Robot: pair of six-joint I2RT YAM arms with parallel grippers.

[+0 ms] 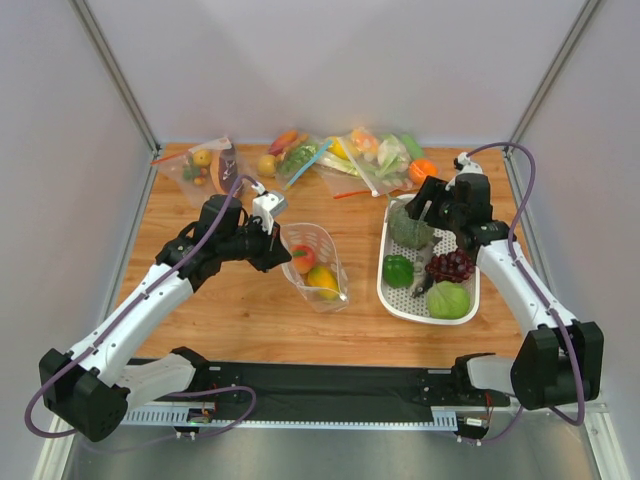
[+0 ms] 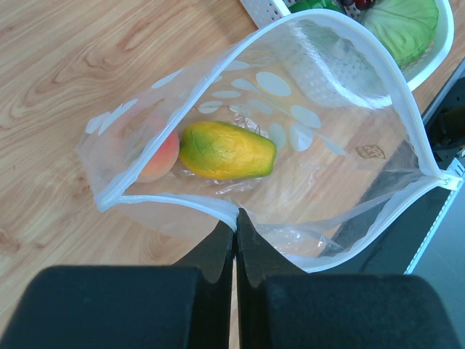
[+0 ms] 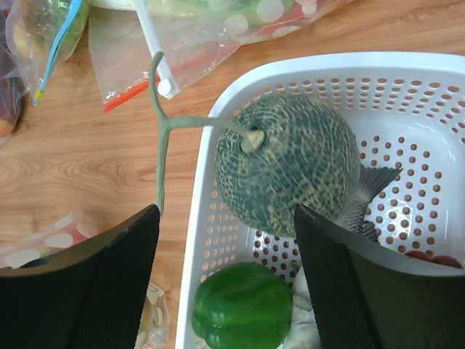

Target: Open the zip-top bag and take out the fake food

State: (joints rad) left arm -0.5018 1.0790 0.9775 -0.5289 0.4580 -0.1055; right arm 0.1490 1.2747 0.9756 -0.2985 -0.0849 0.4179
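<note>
The polka-dot zip-top bag point(image 1: 318, 268) lies open on the table, mouth toward my left arm. My left gripper point(image 1: 272, 242) is shut on its near white rim point(image 2: 236, 217). Inside lie the orange-red peach point(image 2: 158, 156) and the yellow fruit point(image 2: 227, 150), which also show in the top view, peach point(image 1: 303, 257) and yellow fruit point(image 1: 322, 278). The grey-green bumpy ball point(image 3: 290, 163) rests in the far end of the white basket point(image 3: 211, 218); its long stem hangs over the rim. My right gripper point(image 3: 225, 214) is open above it, holding nothing; in the top view the gripper point(image 1: 426, 214) hovers over the ball point(image 1: 408, 232).
The basket point(image 1: 385, 285) also holds a glossy green pepper point(image 1: 398, 270), dark grapes point(image 1: 450, 265) and a pale cabbage point(image 1: 448, 299). Several other filled bags point(image 1: 350, 155) and one more point(image 1: 200, 165) lie along the back edge. An orange fruit point(image 1: 423, 170) sits beside them.
</note>
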